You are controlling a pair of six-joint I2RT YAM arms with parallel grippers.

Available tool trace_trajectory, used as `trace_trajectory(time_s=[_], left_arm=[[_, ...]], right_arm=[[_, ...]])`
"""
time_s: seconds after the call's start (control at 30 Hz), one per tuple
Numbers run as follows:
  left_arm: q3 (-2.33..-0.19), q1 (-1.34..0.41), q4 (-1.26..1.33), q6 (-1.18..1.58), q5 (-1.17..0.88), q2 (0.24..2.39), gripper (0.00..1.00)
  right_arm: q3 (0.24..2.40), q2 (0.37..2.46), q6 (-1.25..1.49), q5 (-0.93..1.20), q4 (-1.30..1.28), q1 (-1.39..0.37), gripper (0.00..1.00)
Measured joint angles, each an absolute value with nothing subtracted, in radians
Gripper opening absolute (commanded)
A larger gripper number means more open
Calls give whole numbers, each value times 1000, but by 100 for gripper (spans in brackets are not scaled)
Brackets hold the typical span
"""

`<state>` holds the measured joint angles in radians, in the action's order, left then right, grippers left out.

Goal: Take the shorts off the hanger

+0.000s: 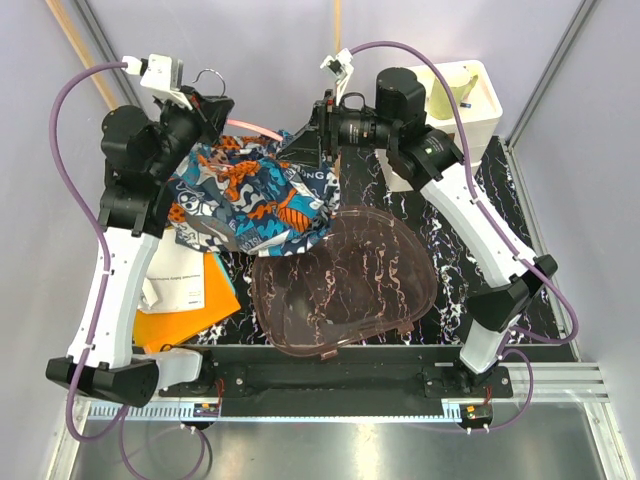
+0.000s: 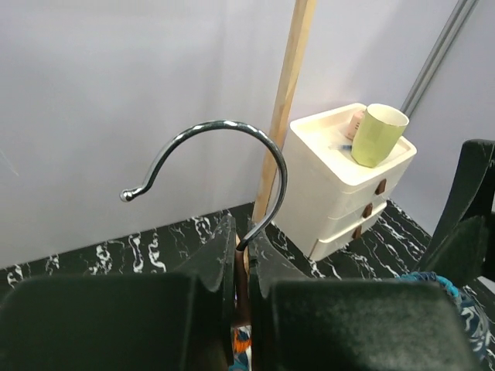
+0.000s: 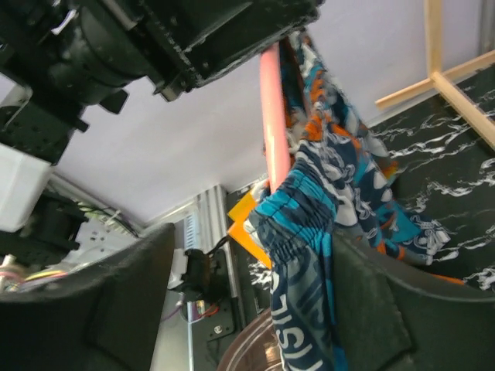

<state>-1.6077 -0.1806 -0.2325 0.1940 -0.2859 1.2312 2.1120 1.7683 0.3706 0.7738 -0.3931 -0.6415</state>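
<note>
The shorts (image 1: 250,195), in a blue, teal, orange and white print, hang from the salmon-pink hanger (image 1: 255,128) at the back left, held up above the table. My left gripper (image 1: 205,108) is shut on the hanger's neck just under its metal hook (image 2: 224,127); the jaws meet on it in the left wrist view (image 2: 244,236). My right gripper (image 1: 305,148) is open beside the shorts' right edge. In the right wrist view the elastic waistband (image 3: 309,224) hangs between the spread fingers (image 3: 100,309), against the right one, with the pink hanger arm (image 3: 271,108) above.
A white drawer unit (image 1: 462,95) with a green cup (image 2: 379,135) stands at the back right. Wooden rods (image 2: 286,100) lean at the back. A translucent brown tray (image 1: 340,275) lies mid-table. An orange folder (image 1: 185,310) and white paper (image 1: 178,280) lie at the left.
</note>
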Motion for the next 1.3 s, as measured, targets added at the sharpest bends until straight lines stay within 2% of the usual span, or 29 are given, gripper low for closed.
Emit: trace_trajectory(time_s=[0.13, 0.23, 0.47, 0.6, 0.67, 0.73, 0.77, 0.87, 0.97, 1.03, 1.3], left_arm=[[-1600, -181, -194, 164, -283, 1217, 0], [-1600, -181, -177, 147, -283, 1206, 0], [-1583, -181, -163, 112, -294, 1180, 0], [-1556, -181, -163, 104, -296, 1164, 0], [-1545, -181, -162, 104, -296, 1160, 0], [-1542, -181, -163, 104, -296, 1160, 0], [-1542, -181, -163, 104, -296, 1160, 0], [-1541, -181, -163, 104, -296, 1159, 0], [-1528, -180, -160, 109, -290, 1155, 0], [-1516, -180, -152, 112, -276, 1152, 0], [-1451, -192, -125, 154, -204, 1126, 0]], right_arm=[[2122, 1768, 382, 720, -399, -641, 86], [2122, 1768, 386, 696, -411, -641, 79], [2155, 1782, 424, 666, -425, -641, 75], [2158, 1786, 466, 649, -430, -641, 63], [2170, 1796, 491, 646, -435, -641, 52], [2183, 1809, 511, 648, -438, -641, 46], [2189, 1816, 522, 649, -438, -641, 37], [2201, 1830, 550, 663, -438, -641, 19], [2202, 1832, 565, 688, -435, -641, 6], [2202, 1831, 568, 702, -434, -646, 0], [2109, 1781, 567, 668, -397, -655, 0]])
